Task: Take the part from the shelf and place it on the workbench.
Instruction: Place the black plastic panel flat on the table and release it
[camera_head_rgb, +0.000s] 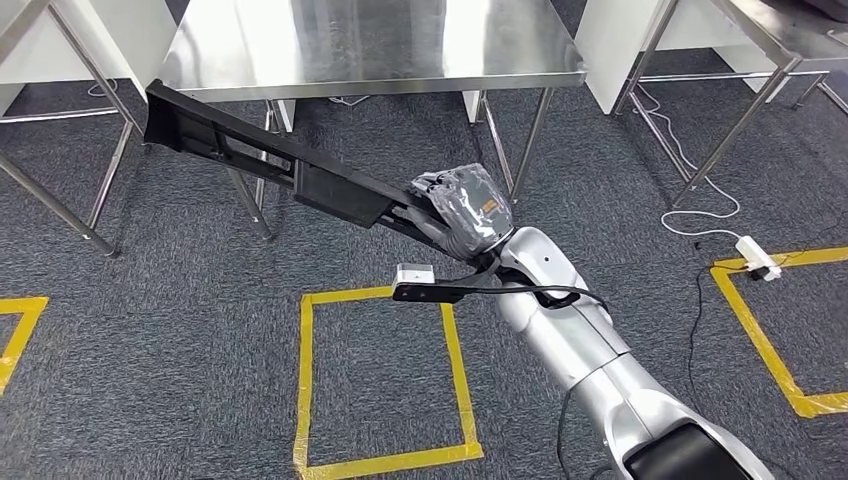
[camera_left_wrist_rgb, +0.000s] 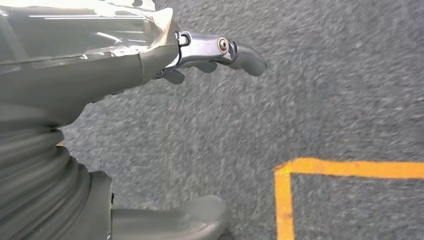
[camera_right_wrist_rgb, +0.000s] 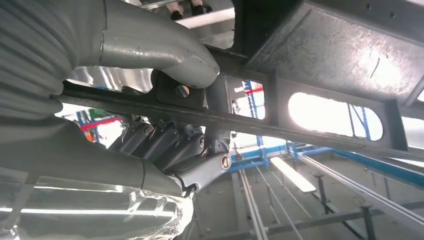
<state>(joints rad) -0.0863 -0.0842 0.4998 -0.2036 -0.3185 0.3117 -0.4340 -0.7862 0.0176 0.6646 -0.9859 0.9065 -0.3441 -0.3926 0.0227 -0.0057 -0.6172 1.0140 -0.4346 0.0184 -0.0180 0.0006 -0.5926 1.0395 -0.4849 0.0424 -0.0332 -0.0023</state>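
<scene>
A long black frame-like part (camera_head_rgb: 270, 160) with cut-out windows is carried in the air, slanting from my right hand (camera_head_rgb: 468, 208) up toward the left. Its far end reaches just under the front left corner of the steel workbench (camera_head_rgb: 370, 50). In the right wrist view my thumb and dark fingers (camera_right_wrist_rgb: 170, 142) wrap around a rail of the part (camera_right_wrist_rgb: 320, 55). My left hand (camera_left_wrist_rgb: 220, 52) hangs over the grey carpet, holding nothing, with its fingers and thumb open.
Yellow tape squares (camera_head_rgb: 375, 380) mark the carpet ahead of me. More steel tables stand at the left (camera_head_rgb: 60, 120) and right (camera_head_rgb: 760, 60). A white power strip (camera_head_rgb: 756, 256) and cable lie on the floor at the right.
</scene>
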